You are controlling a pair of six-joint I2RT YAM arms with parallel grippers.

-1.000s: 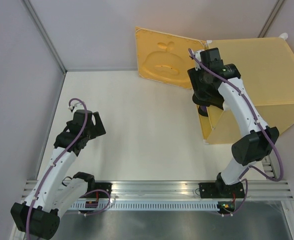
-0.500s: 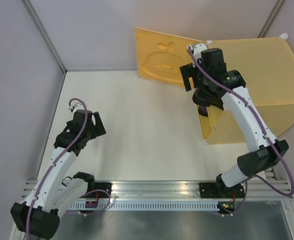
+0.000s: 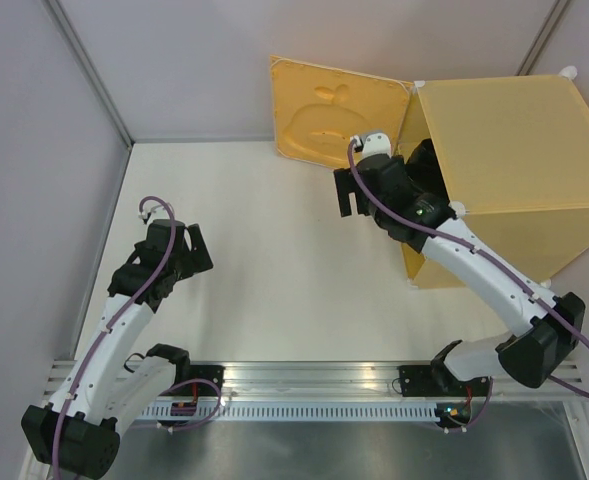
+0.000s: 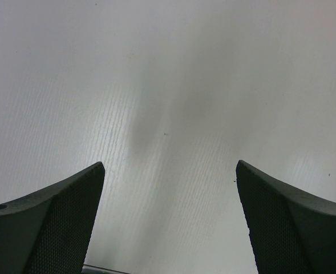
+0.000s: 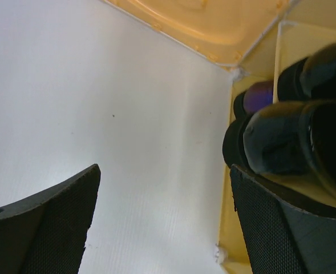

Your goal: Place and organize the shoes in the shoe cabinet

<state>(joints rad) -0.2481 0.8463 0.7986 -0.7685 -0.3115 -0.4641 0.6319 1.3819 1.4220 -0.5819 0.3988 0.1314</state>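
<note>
The yellow-orange shoe cabinet [image 3: 504, 130] stands at the back right with its door [image 3: 329, 115] swung open to the left. In the right wrist view, glossy black shoes [image 5: 296, 142] and a purple shoe [image 5: 259, 96] sit inside the cabinet [image 5: 270, 45] at its opening. My right gripper [image 3: 346, 192] is open and empty, just outside the opening, over the white table. My left gripper [image 3: 189, 255] is open and empty over the table at the left; its view shows only bare table between the fingers [image 4: 59, 222].
Grey walls close the table at the back and left. The open door [image 5: 202, 23] leans behind the right gripper. A metal rail [image 3: 314, 385] runs along the near edge by the arm bases.
My right gripper has drawn back out of the cabinet opening and moved left and down over the table. The left arm has not moved.
</note>
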